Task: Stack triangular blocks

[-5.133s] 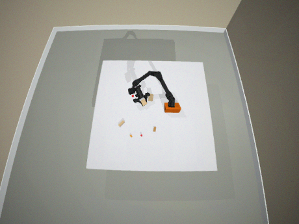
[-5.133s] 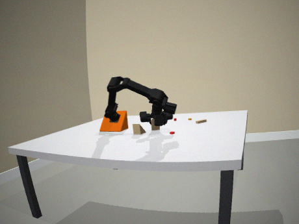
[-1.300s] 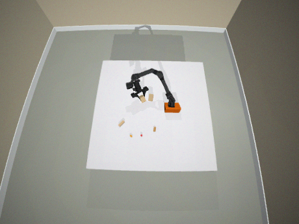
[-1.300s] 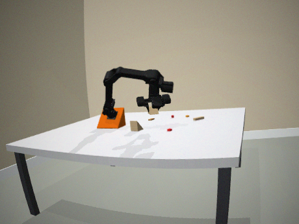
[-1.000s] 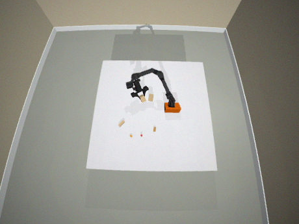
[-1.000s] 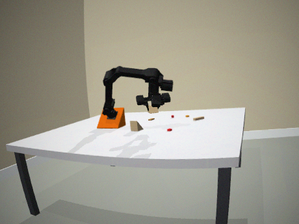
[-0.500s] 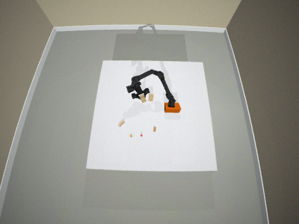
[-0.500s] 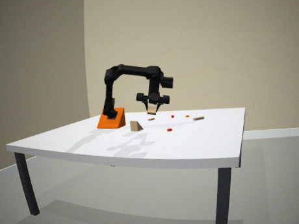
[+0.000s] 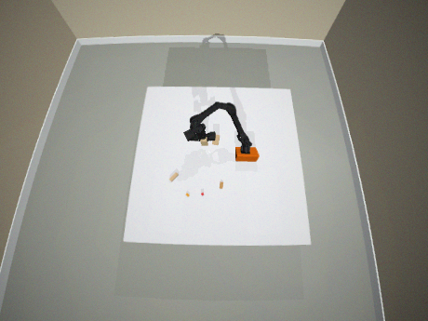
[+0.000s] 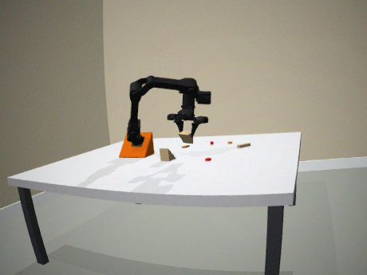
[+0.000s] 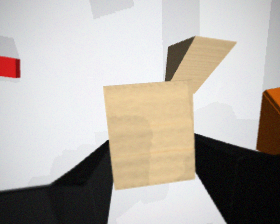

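Note:
My gripper [image 10: 187,135] [image 11: 147,140] is shut on one triangular block [image 9: 205,142] [image 10: 186,136] [image 11: 150,135], held above the table. In the wrist view a flat face of the held block fills the middle, between the dark fingers. The other triangular block [image 9: 216,140] [image 10: 165,155] [image 11: 202,60] stands on the table with its slope to one side, nearer the arm's base. The two blocks are apart. The held block hides part of the standing one in the wrist view, and its sloped face is hard to make out.
The orange base [image 9: 247,154] [image 10: 137,146] [image 11: 270,125] stands beside the standing block. A long wooden piece [image 9: 174,177] [image 10: 243,145], a short one [image 9: 221,184] [image 10: 186,146], a small orange piece [image 9: 187,193] [image 10: 230,143] and small red pieces [image 9: 202,193] [image 10: 207,159] [image 10: 211,143] [image 11: 10,67] lie on the white table [image 9: 260,216] [image 10: 247,177].

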